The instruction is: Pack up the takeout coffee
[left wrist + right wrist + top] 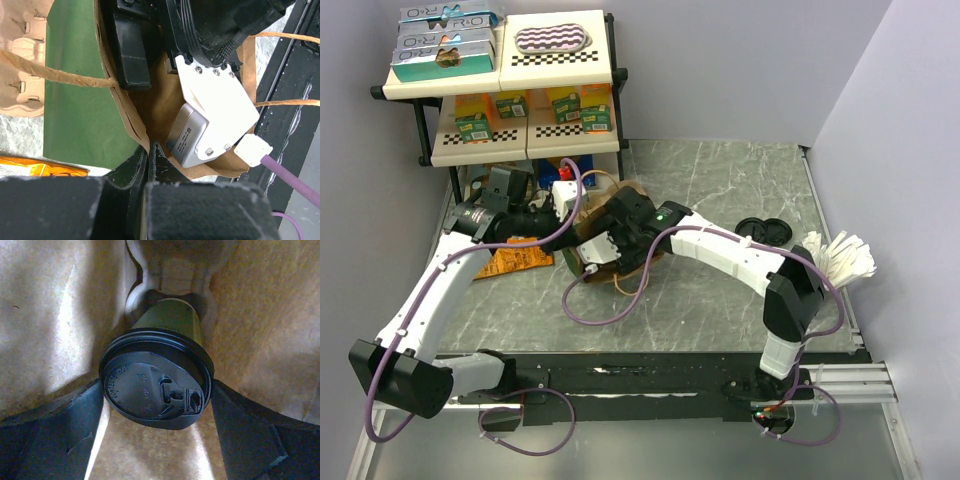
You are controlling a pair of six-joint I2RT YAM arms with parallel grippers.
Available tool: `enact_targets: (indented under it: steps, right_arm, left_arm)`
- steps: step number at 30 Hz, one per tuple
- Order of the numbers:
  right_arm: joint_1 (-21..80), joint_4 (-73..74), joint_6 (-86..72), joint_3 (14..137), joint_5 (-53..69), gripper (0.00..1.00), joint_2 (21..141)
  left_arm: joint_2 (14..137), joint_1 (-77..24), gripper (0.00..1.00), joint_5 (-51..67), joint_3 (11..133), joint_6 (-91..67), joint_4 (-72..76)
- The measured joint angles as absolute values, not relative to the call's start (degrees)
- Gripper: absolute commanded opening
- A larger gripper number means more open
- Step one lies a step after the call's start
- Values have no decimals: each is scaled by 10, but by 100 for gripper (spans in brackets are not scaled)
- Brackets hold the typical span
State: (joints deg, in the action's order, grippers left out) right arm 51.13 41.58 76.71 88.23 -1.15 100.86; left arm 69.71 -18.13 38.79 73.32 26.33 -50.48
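The takeout coffee [170, 320] is a green cup under a black lid [145, 390], standing inside a brown paper bag [55, 315]. Its base sits in a pocket of a pale pulp carrier [170, 270]. My right gripper [156, 392] reaches down into the bag [645, 262], and its fingers [75, 415] press the lid's rim on both sides. My left gripper [146, 152] is shut on the bag's upper edge [125, 110] and pinches the paper. From above, the right wrist [620, 225] hides the cup, and the left gripper [565, 212] is beside it.
A shelf rack [500, 90] with boxes stands at the back left. Spare black lids [765, 228] and a bunch of white strips [842, 258] lie at the right. An orange packet [518, 258] lies under the left arm. The bag has a flat green outer side and a twine handle [65, 76].
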Motion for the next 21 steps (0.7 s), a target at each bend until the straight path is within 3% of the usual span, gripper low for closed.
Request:
enact_targets:
  steps: [21]
  right_arm:
    - [505, 403, 768, 888, -5, 0, 1033]
  left_arm:
    - [701, -174, 1, 387, 733, 263, -505]
